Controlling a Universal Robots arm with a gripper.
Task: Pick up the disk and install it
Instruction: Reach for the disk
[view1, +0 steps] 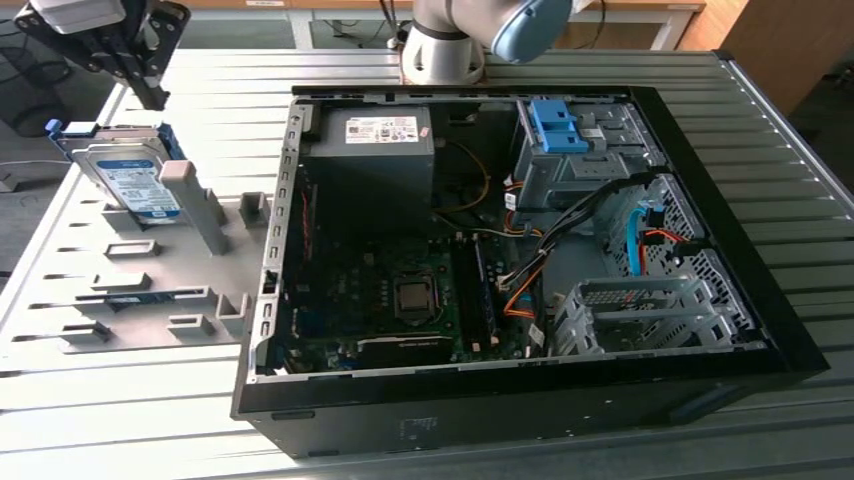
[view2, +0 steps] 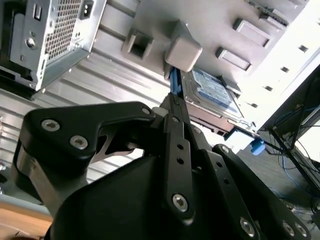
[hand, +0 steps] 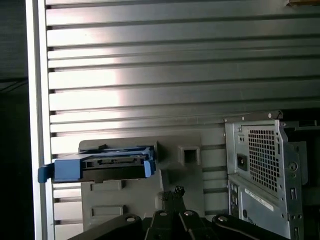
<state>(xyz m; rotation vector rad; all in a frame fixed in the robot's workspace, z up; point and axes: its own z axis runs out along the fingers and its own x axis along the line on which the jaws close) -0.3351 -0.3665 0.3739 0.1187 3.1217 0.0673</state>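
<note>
1. exterior view's left: shows the disk (view1: 131, 178) leaning on edge in a grey rack (view1: 160, 290), outside the open computer case (view1: 534, 410).
2. puts the gripper (view1: 151, 98) above the disk's raised end, near but apart, fingers pinched together on nothing.
3. finds the disk beyond the fingertips in both wrist views, slightly to one side, long axis tilted.

Clear air lies beneath the gripper (view1: 154, 95) down to the disk (view1: 131, 178); a grey post (view1: 187, 195) crowds the disk, computer case (view1: 280, 220) beyond.
</note>
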